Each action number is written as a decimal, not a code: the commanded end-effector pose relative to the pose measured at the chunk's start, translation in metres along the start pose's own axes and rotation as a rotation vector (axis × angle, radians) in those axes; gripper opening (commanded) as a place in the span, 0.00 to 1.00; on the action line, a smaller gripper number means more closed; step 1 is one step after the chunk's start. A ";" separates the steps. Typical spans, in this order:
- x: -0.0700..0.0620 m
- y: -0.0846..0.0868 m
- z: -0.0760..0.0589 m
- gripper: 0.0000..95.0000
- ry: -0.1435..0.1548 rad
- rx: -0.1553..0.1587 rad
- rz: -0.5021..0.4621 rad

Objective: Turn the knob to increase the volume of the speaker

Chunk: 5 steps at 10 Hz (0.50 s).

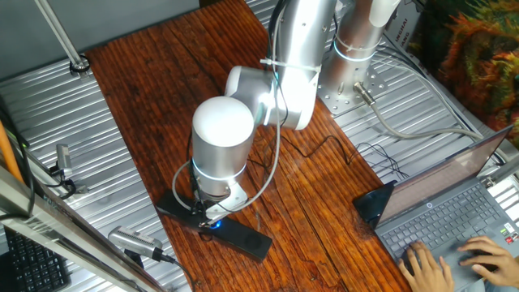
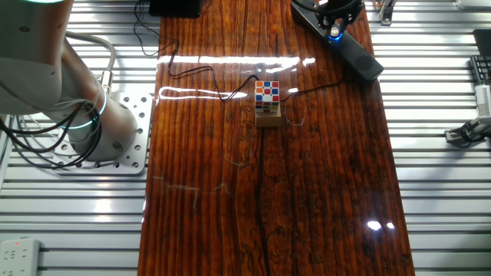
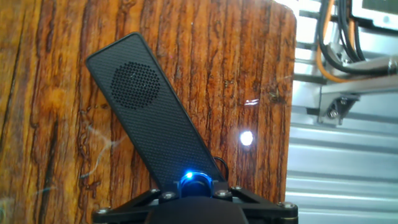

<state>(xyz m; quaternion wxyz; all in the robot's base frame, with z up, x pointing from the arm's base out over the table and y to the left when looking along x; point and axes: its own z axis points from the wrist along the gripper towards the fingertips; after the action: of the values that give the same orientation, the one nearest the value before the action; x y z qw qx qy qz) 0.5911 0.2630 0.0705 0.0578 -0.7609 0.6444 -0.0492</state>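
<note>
- My pincer (image 3: 198, 190) is down on the small round knob with the glowing blue ring (image 3: 196, 180), at the middle of the long, slim black speaker bar with rounded ends (image 3: 149, 118).
- In the hand view the blue glow sits right at the base of my fingers; the fingertips themselves are hidden under the black hand housing, so I cannot tell whether they are clamped on the knob or only spread around it.
- From one fixed view my white wrist covers the knob from above, with only a speck of blue showing below it; in the other fixed view the blue dot shows under the dark hand at the far edge.
- My judgement: the reach is done and I am in place at the knob. Whether any turning has happened, nothing here shows. What is left is to rotate the dial toward louder and let go.
- The speaker lies slantwise near one end of the dark, ridged, glossy wooden worktop (image 2: 307, 192), close to its edge, with a thin black cable trailing across the boards.
- Near the middle of the worktop, well apart from the speaker, stands a colourful puzzle cube on a small wooden block (image 2: 267, 103).
- Ribbed metal benching flanks the wood on both sides.
- At one corner a grey open laptop (image 1: 454, 207) has a person's hands (image 1: 450, 261) on its keys.
</note>
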 end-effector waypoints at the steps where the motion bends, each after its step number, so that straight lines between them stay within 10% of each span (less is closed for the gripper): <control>1: 0.000 0.000 0.000 0.00 -0.001 0.001 -0.034; 5: 0.000 0.000 0.000 0.00 0.000 0.001 -0.108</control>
<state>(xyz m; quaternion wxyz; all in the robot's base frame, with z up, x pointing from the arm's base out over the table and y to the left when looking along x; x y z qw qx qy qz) 0.5913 0.2632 0.0704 0.0553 -0.7934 0.6040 -0.0520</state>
